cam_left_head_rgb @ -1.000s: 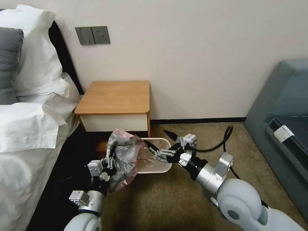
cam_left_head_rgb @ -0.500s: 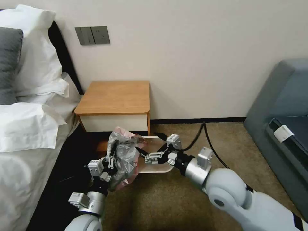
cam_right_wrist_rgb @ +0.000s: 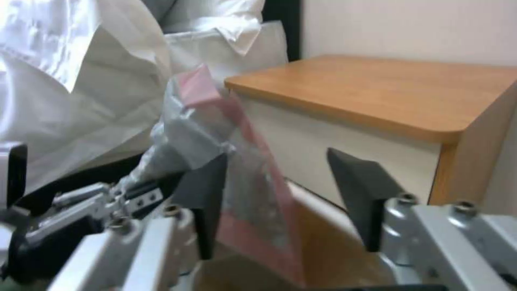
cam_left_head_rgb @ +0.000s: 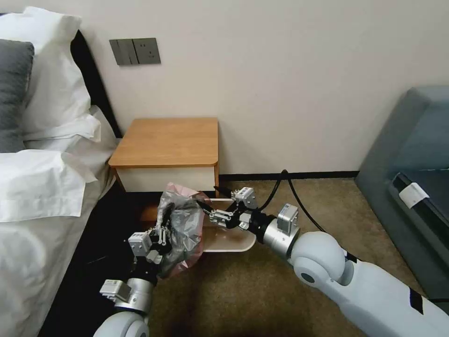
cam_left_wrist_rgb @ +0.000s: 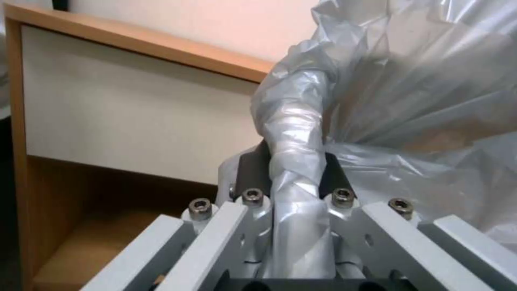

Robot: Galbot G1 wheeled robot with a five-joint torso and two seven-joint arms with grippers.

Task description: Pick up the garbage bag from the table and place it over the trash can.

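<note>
Progress looks like roughly the midpoint: the garbage bag (cam_left_head_rgb: 180, 229) is off the desk (cam_left_head_rgb: 166, 140), whose top lies bare, and hangs in the air just over the left end of the trash can (cam_left_head_rgb: 231, 243), which stands on the carpet in front of the desk. The left tool (cam_left_head_rgb: 161, 231) is clamped on a twisted rope of the bag's plastic. The right tool (cam_left_head_rgb: 206, 210) reaches across the can with its fingers apart, its tips at the bag's near edge, holding nothing. What is left, as I judge it, is catching that free edge, spreading the mouth and drawing it down around the rim; the bag is bunched, not opened.

From the head camera the whole layout reads at once: both arms, bag, can and desk. It cannot settle how the left tool grips. The left wrist view does: the plastic (cam_left_wrist_rgb: 296, 161) runs straight between the two dark pads. The right wrist view adds the pinkish-red edge (cam_right_wrist_rgb: 253, 202) hanging between the parted fingers (cam_right_wrist_rgb: 361, 190), touching neither as far as I can tell.
</note>
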